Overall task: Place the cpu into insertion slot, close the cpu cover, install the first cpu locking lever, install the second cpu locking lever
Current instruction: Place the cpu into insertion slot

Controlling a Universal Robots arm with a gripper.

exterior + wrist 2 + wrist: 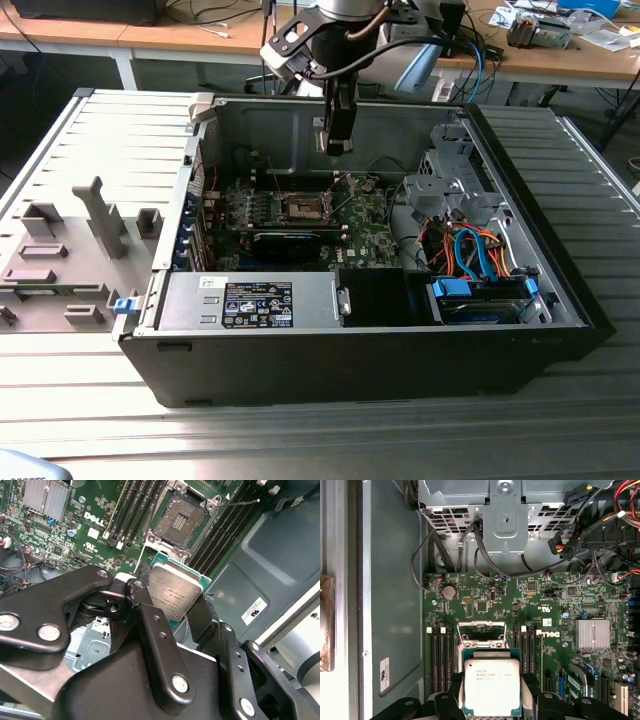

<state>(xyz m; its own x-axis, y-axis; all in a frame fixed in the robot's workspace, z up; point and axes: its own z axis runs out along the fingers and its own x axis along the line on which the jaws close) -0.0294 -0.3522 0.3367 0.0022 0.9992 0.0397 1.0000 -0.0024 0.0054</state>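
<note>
Cpu (pixel 176 594), a flat silvery-grey chip, is clamped in the black gripper (pixel 172 605) near the metal-rimmed insertion slot (pixel 181 522). Level, aligned lowering is advised.

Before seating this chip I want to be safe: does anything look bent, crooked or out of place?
Nothing stands out. The cpu sits square in the gripper; the insertion slot lies open and empty, with no damage that I can see.
</note>
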